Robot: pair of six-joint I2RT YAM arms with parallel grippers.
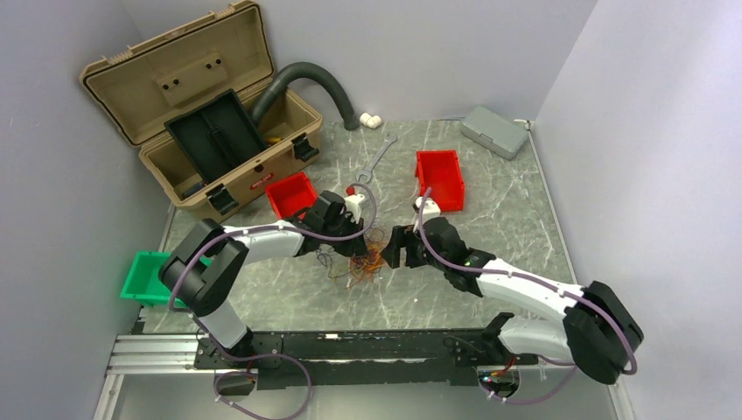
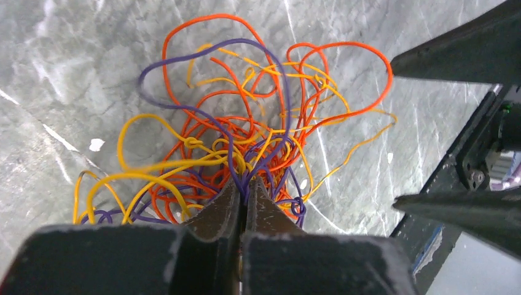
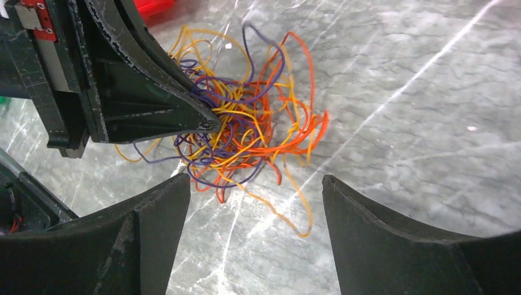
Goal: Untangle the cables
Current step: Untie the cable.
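The cables (image 1: 366,260) are a small tangle of thin orange, yellow and purple wires lying on the marble table between the two arms, shown close up in the left wrist view (image 2: 246,123) and the right wrist view (image 3: 252,132). My left gripper (image 2: 247,184) is shut at the tangle's near edge, with purple strands pinched between its tips; from above it (image 1: 343,249) sits on the tangle's left side. My right gripper (image 3: 256,184) is open just short of the tangle, with only a loose orange loop on the table between its fingers; from above it (image 1: 395,248) is on the right.
An open tan toolbox (image 1: 201,114) and a grey hose (image 1: 306,79) stand at the back left. Two red bins (image 1: 291,194) (image 1: 440,178), a wrench (image 1: 378,160), a grey box (image 1: 494,131) and a green bin (image 1: 144,276) ring the work area.
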